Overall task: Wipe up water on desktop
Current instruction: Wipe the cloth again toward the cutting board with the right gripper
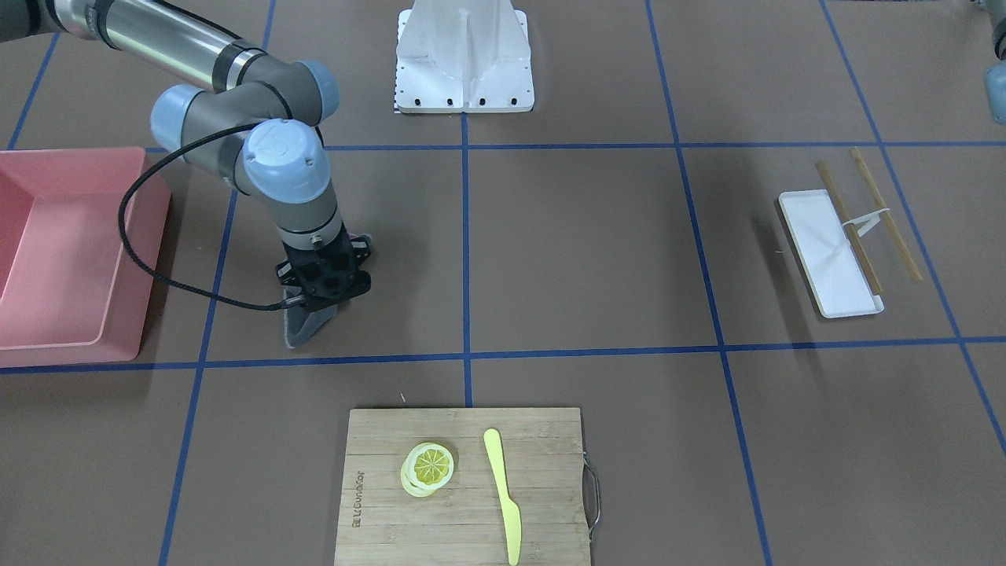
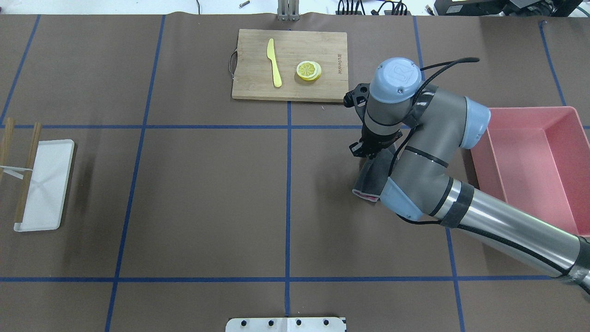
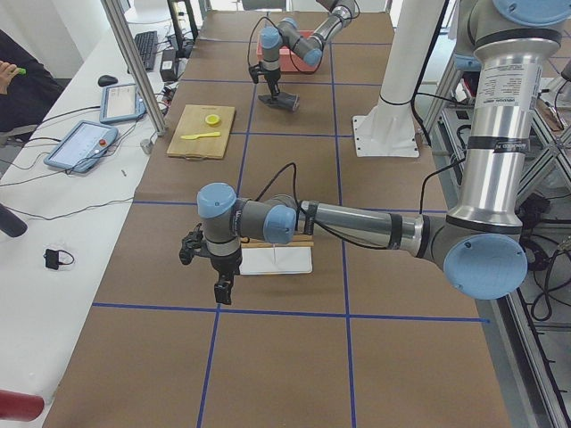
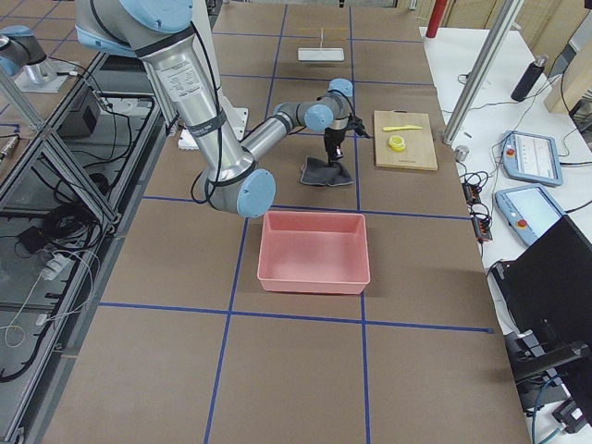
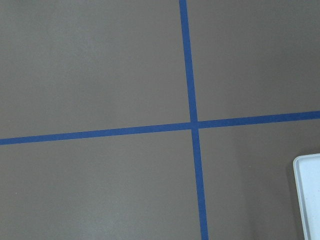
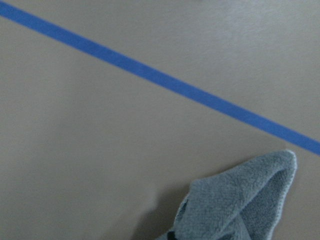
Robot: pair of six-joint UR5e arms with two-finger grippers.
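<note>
The brown desktop (image 2: 207, 193) with blue tape lines fills every view; I see no water on it. My right gripper (image 2: 369, 154) points straight down near the pink bin and is shut on a grey cloth (image 2: 371, 179). The cloth's lower end rests on the desktop (image 1: 589, 251). In the front view the gripper (image 1: 318, 303) stands over the cloth (image 1: 302, 332). The right wrist view shows a fold of the cloth (image 6: 240, 205) beside a tape line. My left gripper (image 3: 221, 292) hangs over the desktop by the white tray (image 3: 277, 260); I cannot tell whether it is open.
A pink bin (image 2: 539, 161) stands just right of the right arm. A bamboo cutting board (image 2: 290, 64) holds a yellow knife (image 2: 274, 69) and a lemon slice (image 2: 309, 70). The white tray (image 2: 44, 184) with chopsticks (image 2: 25, 175) lies at the far left. The robot base (image 1: 464, 63) is at the table's edge.
</note>
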